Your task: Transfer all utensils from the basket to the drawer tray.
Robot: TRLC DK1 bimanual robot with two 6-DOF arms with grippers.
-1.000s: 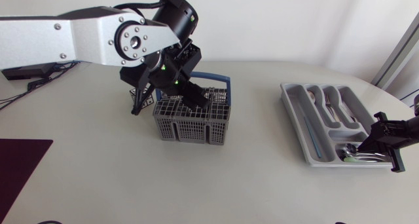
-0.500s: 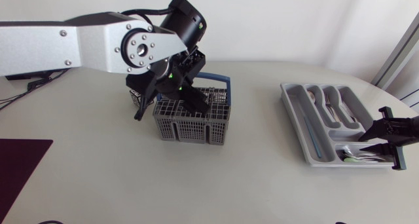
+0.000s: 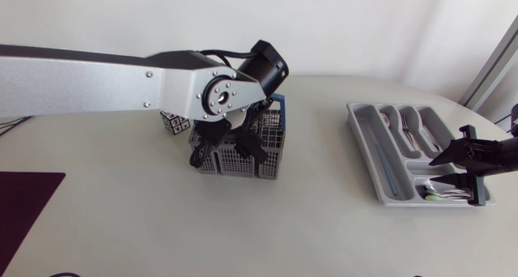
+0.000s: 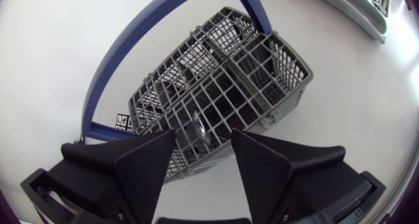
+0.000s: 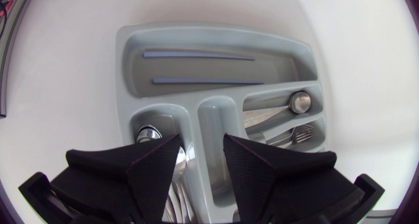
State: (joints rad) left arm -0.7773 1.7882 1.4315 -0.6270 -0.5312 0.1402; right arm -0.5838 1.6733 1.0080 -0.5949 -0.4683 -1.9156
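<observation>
Looking down from the head camera, the left arm comes in across the table and its left pincer (image 3: 243,143) sits right on top of the grey wire basket (image 3: 271,165), mostly hidden by the arm's own joint. The left wrist camera shows it way better: the left pincer (image 4: 203,135) has its two fingers spread apart with nothing held, hanging over the basket (image 4: 262,67) near one end. A shiny metal utensil (image 4: 198,128) stands in one of the basket cells, lined up with the gap between the fingertips but down inside the wire, and neither finger touches it as far as I can see. The blue handle (image 4: 131,60) arcs over the basket ahead of the fingers, and a small patterned cube (image 4: 121,121) sits just beside the basket. Over on the other side, the right pincer (image 5: 201,142) is open too, hovering above the grey drawer tray (image 5: 124,73). A spoon (image 5: 300,101) and forks (image 5: 298,135) lie in the tray's side slots, and more cutlery lies under the fingers.
</observation>
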